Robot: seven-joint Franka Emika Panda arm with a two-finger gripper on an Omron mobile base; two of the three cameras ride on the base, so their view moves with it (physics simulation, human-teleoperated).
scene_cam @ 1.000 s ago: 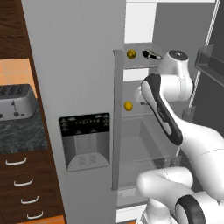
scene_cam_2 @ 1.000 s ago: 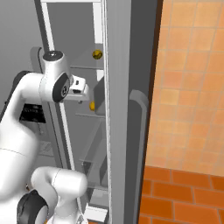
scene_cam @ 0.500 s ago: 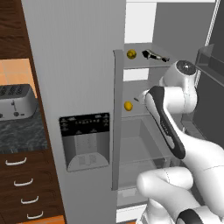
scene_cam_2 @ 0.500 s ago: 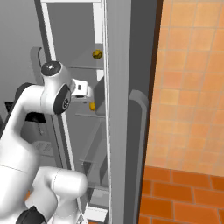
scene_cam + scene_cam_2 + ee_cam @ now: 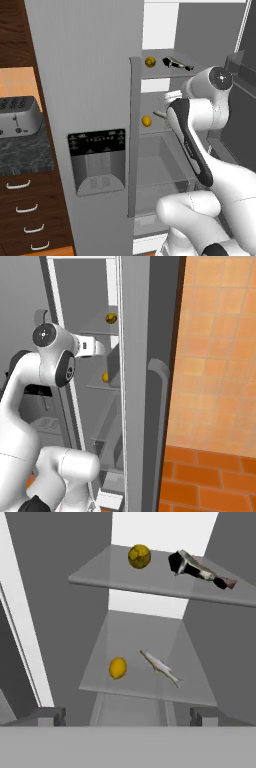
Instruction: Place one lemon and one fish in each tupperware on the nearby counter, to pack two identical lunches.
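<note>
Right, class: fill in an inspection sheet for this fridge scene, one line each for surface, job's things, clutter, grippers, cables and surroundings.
Surface: two grey fridge shelves, upper shelf and lower shelf.
Job's things: upper lemon and upper fish lie apart on the upper shelf; lower lemon and lower fish lie apart on the lower shelf.
Clutter: nothing seen.
Grippers: gripper open, holding nothing, in front of the lower shelf.
Cables: nothing seen.
Surroundings: toaster on the counter left of the fridge; drawers below; water dispenser in the fridge door.
</note>
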